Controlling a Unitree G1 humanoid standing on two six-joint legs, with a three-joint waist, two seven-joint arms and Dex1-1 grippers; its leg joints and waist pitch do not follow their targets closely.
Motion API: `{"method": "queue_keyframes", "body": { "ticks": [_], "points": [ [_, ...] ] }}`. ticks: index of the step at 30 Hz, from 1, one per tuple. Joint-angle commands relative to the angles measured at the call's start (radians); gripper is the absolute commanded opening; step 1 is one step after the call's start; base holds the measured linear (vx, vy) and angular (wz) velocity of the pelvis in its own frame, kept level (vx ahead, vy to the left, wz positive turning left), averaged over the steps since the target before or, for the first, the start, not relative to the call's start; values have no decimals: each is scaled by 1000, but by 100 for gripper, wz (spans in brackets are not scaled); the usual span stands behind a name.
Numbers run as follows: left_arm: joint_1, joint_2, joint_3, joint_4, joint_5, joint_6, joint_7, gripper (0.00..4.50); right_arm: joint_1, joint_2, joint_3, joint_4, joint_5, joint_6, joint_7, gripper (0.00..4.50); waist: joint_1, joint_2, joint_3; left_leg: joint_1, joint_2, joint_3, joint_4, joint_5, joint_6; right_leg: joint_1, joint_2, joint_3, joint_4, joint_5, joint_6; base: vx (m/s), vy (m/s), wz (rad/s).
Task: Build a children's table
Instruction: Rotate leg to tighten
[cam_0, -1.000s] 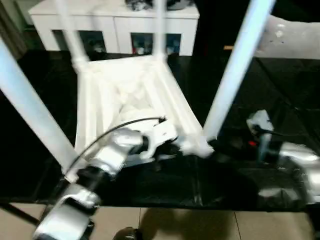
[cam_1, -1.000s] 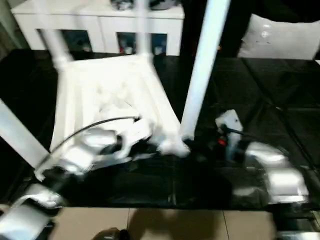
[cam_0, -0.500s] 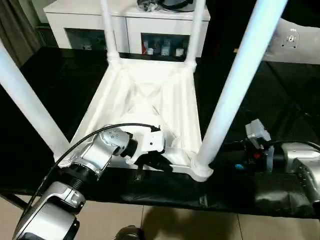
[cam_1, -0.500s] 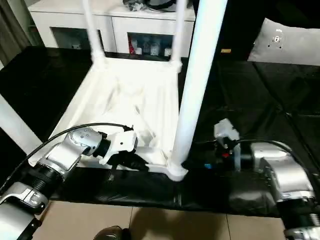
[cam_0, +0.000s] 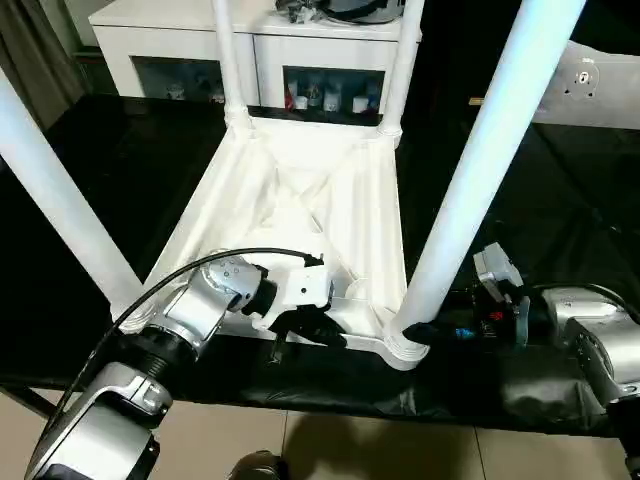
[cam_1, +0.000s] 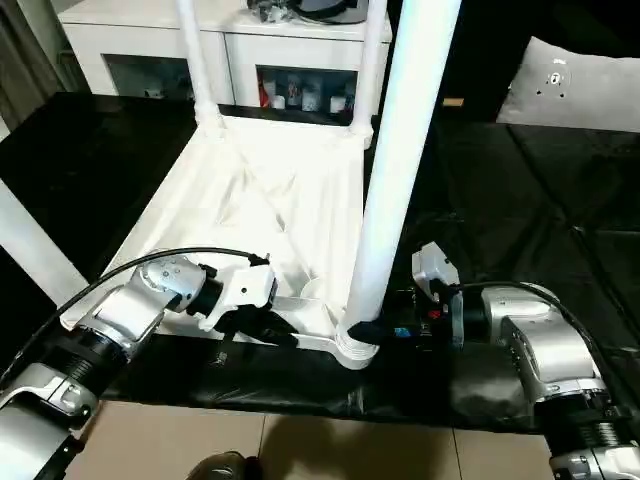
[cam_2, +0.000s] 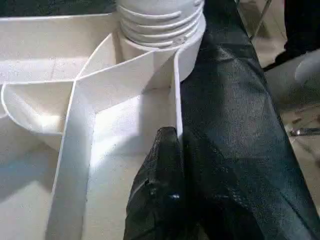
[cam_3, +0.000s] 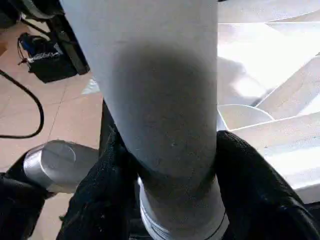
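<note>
The children's table (cam_0: 300, 190) lies upside down on the black cloth, ribbed underside up, with four white legs standing in its corner sockets. My left gripper (cam_0: 310, 330) is at the near rim. In the left wrist view it (cam_2: 179, 142) is shut on the rim wall, one black finger (cam_2: 165, 170) inside and the other outside. My right gripper (cam_0: 425, 330) is at the base of the near right leg (cam_0: 470, 170). In the right wrist view its fingers (cam_3: 100, 190) press both sides of that leg (cam_3: 160, 100), just above the ringed socket.
The black-covered work table (cam_0: 560, 200) ends close in front of the grippers, with tiled floor (cam_0: 350, 450) below. A white cabinet (cam_0: 250, 40) with small items stands behind, and a white panel (cam_0: 600, 90) at the back right. The near left leg (cam_0: 60, 210) rises beside my left forearm.
My right gripper has moved left to the near right leg and shut round its base. The left gripper has stayed on the rim. The camera view steadied and shifted.
</note>
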Motion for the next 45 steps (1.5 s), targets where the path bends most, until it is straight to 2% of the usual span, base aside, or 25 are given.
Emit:
{"method": "queue_keyframes", "body": {
  "ticks": [1, 3, 4, 5, 7, 8, 9, 11, 13, 14, 15, 16, 19, 23, 25, 26, 30, 31, 32, 33, 37, 40, 43, 44, 45],
  "points": [
    [-31, -39, 13, -22, -9, 45, 57, 0, 14, 28, 2, -54, 45, 64, -40, 197, -6, -14, -62, 53, 65, -30, -72, -283, 38, 12, -54, 16, -67, -100, -253, 0, 0, 0],
    [-35, -76, 42, -28, -6, 124, 154, 0, 9, 82, -13, -80, 8, 143, -218, 197, -9, -12, -60, 52, 63, -32, -76, -301, 22, 10, -56, 18, -71, -148, -241, 0, 0, 0],
    [-38, -107, 61, -38, -8, 182, 218, 0, -9, 145, -34, -72, -26, 176, -365, 197, -18, -14, -57, 50, 61, -35, -80, -329, 4, 9, -59, 18, -75, -206, -229, 0, 0, 0],
    [-38, -107, 61, -38, -8, 182, 218, 0, -9, 145, -34, -72, -26, 176, -365, 197, -23, -13, -57, 53, 60, -35, -80, -342, -9, 5, -59, 20, -76, -232, -223, 0, 0, 0],
    [-41, -143, 79, -43, -8, 234, 284, 0, -20, 184, -48, -70, -51, 202, -463, 197, -46, -16, -54, 47, 56, -44, -86, -384, -47, 8, -64, 17, -84, -340, -186, 0, 0, 0],
    [-41, -144, 80, -43, -8, 236, 288, 0, -21, 186, -49, -70, -53, 203, -468, 197, -46, -16, -54, 47, 56, -44, -86, -384, -47, 8, -64, 17, -84, -340, -186, 0, 0, 0],
    [-49, -186, 99, -38, 1, 284, 371, 0, -38, 236, -63, -59, -86, 240, -582, 197, -61, -16, -53, 47, 56, -43, -87, -386, -53, 5, -59, 19, -86, -329, -173, 0, 0, 0],
    [-66, -235, 123, -16, 16, 320, 475, 0, -66, 306, -89, -38, -130, 273, -741, 197, -80, -18, -56, 44, 50, -43, -85, -371, -52, 5, -54, 18, -86, -282, -181, 0, 0, 0],
    [-77, -274, 138, 4, 21, 337, 542, 0, -90, 361, -112, -9, -158, 232, -860, 197, -89, -17, -58, 42, 48, -41, -83, -351, -43, 5, -53, 18, -88, -257, -181, 0, 0, 0],
    [-78, -278, 138, 6, 21, 339, 547, 0, -93, 369, -117, -4, -158, 224, -872, 197, -88, -18, -61, 41, 47, -39, -79, -331, -32, 8, -55, 18, -88, -245, -176, 0, 0, 0],
    [-76, -285, 135, 2, 23, 337, 555, 0, -95, 375, -114, -6, -153, 207, -864, 231, -88, -14, -61, 40, 47, -38, -77, -318, -25, 7, -54, 19, -89, -227, -174, 0, 0, 0],
    [-73, -290, 127, -5, 30, 330, 558, 0, -93, 383, -111, -20, -147, 186, -853, 251, -87, -16, -62, 39, 47, -36, -75, -287, -6, 10, -49, 19, -87, -171, -175, 0, 0, 0],
    [-67, -287, 118, -18, 36, 326, 548, 0, -87, 387, -113, -45, -126, 212, -838, 274, -83, -14, -69, 35, 45, -33, -67, -178, 47, 19, -42, 16, -70, 10, -199, 0, 0, 0],
    [-51, -256, 103, -44, 45, 312, 521, 0, -70, 358, -131, -85, -113, 220, -795, 313, -76, -15, -75, 34, 47, -30, -55, -106, 105, 23, -43, 14, -58, 142, -232, 13, -1, 0],
    [-49, -250, 101, -43, 44, 306, 518, 0, -64, 343, -131, -90, -109, 213, -776, 343, -76, -14, -73, 34, 47, -29, -55, -111, 110, 20, -42, 12, -59, 133, -241, 0, 0, 0],
    [-41, -230, 92, -46, 40, 279, 487, 0, -51, 298, -128, -96, -98, 190, -716, 343, -75, -16, -71, 35, 48, -29, -57, -135, 105, 22, -43, 12, -63, 94, -242, 0, 0, 0],
    [-37, -218, 85, -48, 38, 260, 464, 0, -43, 271, -125, -99, -92, 176, -679, 387, -70, -14, -66, 39, 52, -30, -63, -188, 81, 19, -43, 14, -70, 4, -230, 0, 0, 0],
    [-28, -179, 63, -56, 39, 232, 404, 0, -29, 198, -123, -102, -74, 155, -569, 396, -68, -13, -66, 41, 53, -31, -64, -203, 71, 17, -44, 14, -73, -22, -227, 0, 0, 0],
    [-28, -179, 63, -56, 39, 232, 404, 0, -29, 198, -123, -102, -74, 155, -569, 403, -64, -13, -66, 41, 54, -32, -64, -213, 68, 20, -46, 14, -74, -35, -221, 0, 0, 0],
    [-24, -142, 40, -54, 38, 185, 338, 0, -24, 138, -117, -90, -66, 132, -475, 411, -62, -16, -65, 44, 57, -30, -65, -226, 61, 18, -46, 16, -75, -45, -220, 0, 0, 0],
    [-20, -76, 0, -57, 36, 99, 206, 0, -39, 45, -91, -51, -71, 103, -334, 446, -50, -13, -66, 44, 58, -30, -63, -234, 60, 14, -47, 15, -71, -47, -220, 0, 0, 0],
    [-21, -52, -12, -58, 29, 67, 144, 0, -47, 1, -63, -40, -74, 93, -243, 446, -36, -15, -66, 48, 60, -27, -63, -242, 54, 11, -47, 15, -69, -63, -230, 0, 0, 0],
    [-26, -22, -31, -64, 20, 37, 72, 0, -57, -30, -38, -24, -58, 50, -137, 446, -27, -12, -66, 47, 62, -29, -63, -258, 48, 10, -50, 15, -66, -72, -232, 0, 0, 0],
    [-26, -20, -32, -64, 20, 35, 69, 0, -58, -30, -38, -23, -56, 47, -133, 421, -26, -13, -67, 48, 62, -28, -63, -262, 48, 10, -51, 15, -67, -74, -234, 0, 0, 0],
    [-30, -13, -39, -62, 20, 27, 56, 0, -65, -31, -34, -12, -47, 40, -112, 421, -24, -12, -65, 48, 62, -28, -64, -269, 46, 7, -51, 15, -68, -82, -237, 0, 0, 0]
  ]
}}
